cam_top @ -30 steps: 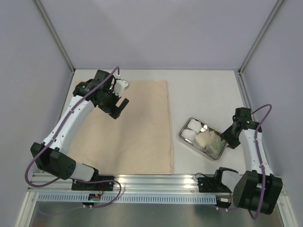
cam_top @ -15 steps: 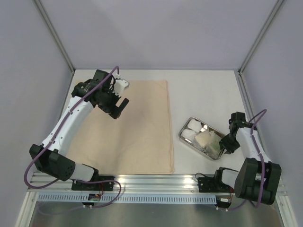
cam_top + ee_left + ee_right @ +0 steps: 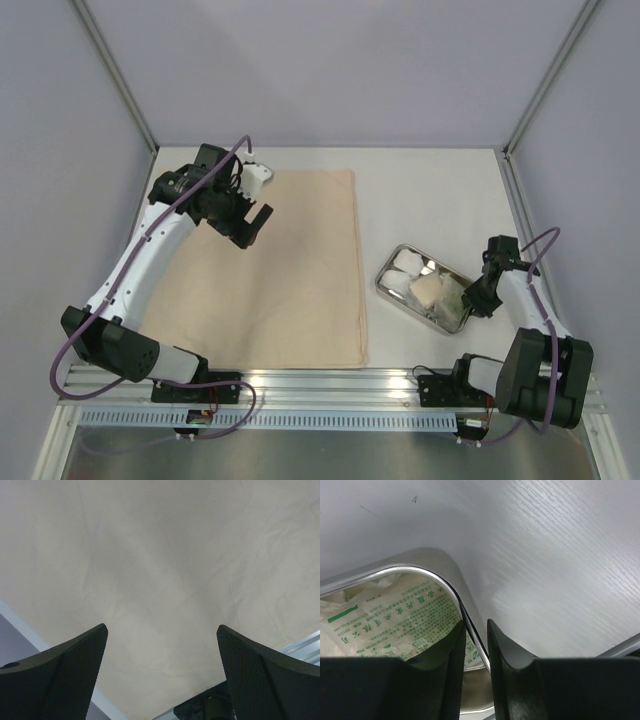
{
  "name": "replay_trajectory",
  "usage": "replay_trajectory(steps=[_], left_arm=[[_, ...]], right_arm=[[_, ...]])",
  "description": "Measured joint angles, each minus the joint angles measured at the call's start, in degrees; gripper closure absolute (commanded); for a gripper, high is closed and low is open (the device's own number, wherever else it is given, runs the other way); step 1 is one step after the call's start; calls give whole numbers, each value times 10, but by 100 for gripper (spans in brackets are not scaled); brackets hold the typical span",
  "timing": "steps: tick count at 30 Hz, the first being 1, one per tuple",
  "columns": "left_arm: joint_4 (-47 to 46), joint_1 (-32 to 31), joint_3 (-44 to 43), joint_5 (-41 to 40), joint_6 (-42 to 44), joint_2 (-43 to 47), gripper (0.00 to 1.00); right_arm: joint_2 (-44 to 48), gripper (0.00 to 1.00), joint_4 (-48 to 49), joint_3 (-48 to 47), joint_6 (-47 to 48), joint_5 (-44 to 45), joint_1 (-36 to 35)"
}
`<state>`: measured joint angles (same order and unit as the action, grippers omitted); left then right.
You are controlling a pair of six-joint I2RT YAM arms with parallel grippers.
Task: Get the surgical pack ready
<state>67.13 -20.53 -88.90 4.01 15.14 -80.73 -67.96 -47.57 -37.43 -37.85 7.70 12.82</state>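
Status on the surgical pack: early, I'd say.

- Beige cloth [image 3: 290, 290] is spread flat on the table [image 3: 430, 200], no folds. It sits directly under the left gripper [image 3: 253, 228] and runs from there toward the arm bases.
- Left gripper hangs above the cloth with its jaws spread wide, holding nothing and not touching the fabric.
- Steel tray [image 3: 408, 307] is right at the right gripper [image 3: 478, 298], off the cloth on bare table. The cloth edge is beyond the tray's other side, away from that gripper.
- Right gripper straddles the tray rim at a corner, one finger inside and one outside. The jaws are narrowed onto the rim and it looks pinched; I can't confirm how firm the grasp is.
- In the tray, just past the right fingertips: a green-printed packet [image 3: 395, 615], and at the end away from the gripper, white gauze squares [image 3: 405, 263]. Scissors and tweezers I can't pick out from here.

Done: cloth laid out, tray loaded at least partly, rim grasp apparently made.
Left: get the tray onto the cloth, then fold the cloth around it. No wrapping yet.
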Motion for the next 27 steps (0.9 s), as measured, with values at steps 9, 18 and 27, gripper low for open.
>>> replay_trajectory(steps=[9,18,27], left_arm=[[5,0,0,0,5,-1,0],[11,0,-3,4,7,-1,0],[13,0,-7,6,7,-1,0]], right_arm=[[-35,82,28,9,18,-7,-3],[-36,99,43,10,34,-28,-19],[-17,99,70,10,47,-86,-19]])
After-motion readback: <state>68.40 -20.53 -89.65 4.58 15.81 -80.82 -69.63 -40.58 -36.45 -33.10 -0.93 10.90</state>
